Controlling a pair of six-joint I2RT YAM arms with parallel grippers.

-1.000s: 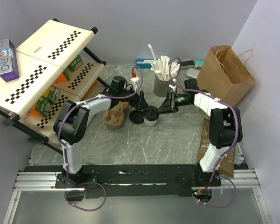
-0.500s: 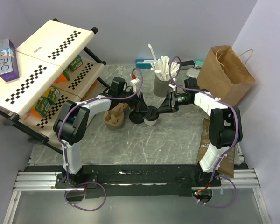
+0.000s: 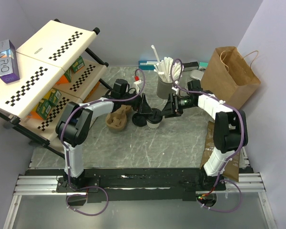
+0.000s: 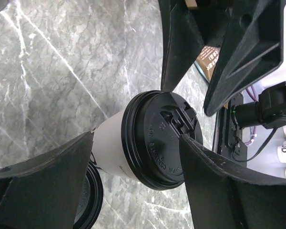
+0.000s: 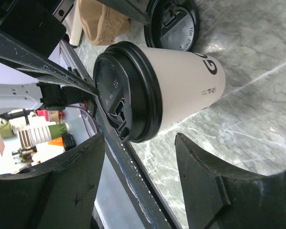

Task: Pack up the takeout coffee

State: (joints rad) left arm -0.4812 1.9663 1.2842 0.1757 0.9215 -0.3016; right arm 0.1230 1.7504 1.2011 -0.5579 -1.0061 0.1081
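The takeout coffee is a white paper cup point(image 3: 154, 122) with its black lid point(image 3: 154, 115) on, standing on the marble table. It shows in the left wrist view point(image 4: 115, 148) and in the right wrist view point(image 5: 186, 86). My left gripper point(image 3: 146, 109) is open, its fingers on either side of the cup point(image 4: 137, 137), with one fingertip point(image 4: 190, 145) overlapping the lid's top point(image 4: 157, 138). My right gripper point(image 3: 168, 109) is open just right of the cup, and the lidded end point(image 5: 128, 90) sits just beyond its fingertips point(image 5: 139, 137).
A second black lid point(image 3: 139, 119) lies on the table left of the cup. The brown pulp carrier point(image 3: 117, 118) sits left of it. A dark grey cup of white sticks point(image 3: 164, 86) stands behind the cup. A brown paper bag point(image 3: 231, 71) is at the back right and a shelf rack point(image 3: 43, 71) at the left.
My left gripper has edged nearer, closing in over the cup. My right gripper has barely moved. The cup stays in place.
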